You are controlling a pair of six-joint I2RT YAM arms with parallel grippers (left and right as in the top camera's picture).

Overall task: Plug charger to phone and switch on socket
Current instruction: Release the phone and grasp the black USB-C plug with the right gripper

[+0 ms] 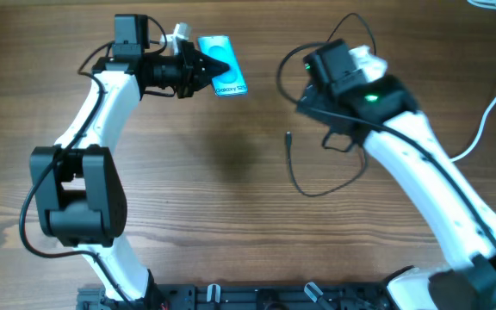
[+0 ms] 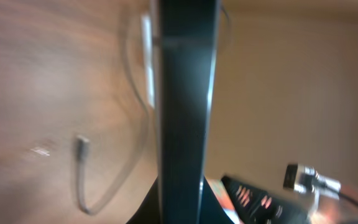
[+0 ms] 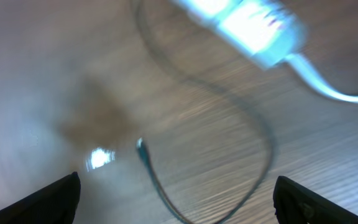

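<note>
The phone [image 1: 228, 79], with its cyan screen, is at the back left, and my left gripper [image 1: 207, 69] is shut on it. In the left wrist view the phone [image 2: 185, 93] stands edge-on between the jaws. The charger's black cable [image 1: 317, 185] loops over the table, and its metal tip [image 1: 288, 136] lies free at the middle. The tip also shows in the left wrist view [image 2: 80, 143] and the right wrist view [image 3: 140, 145]. My right gripper [image 3: 179, 196] is open and empty above the cable. The white socket [image 3: 247, 25] is mostly hidden under my right arm in the overhead view [image 1: 371, 62].
The socket's thick white cord [image 1: 492, 103] runs off the back right of the wooden table [image 1: 196, 207]. My right arm [image 1: 429, 181] crosses the right side. The blurred right gripper body [image 2: 272, 202] shows at the lower right of the left wrist view.
</note>
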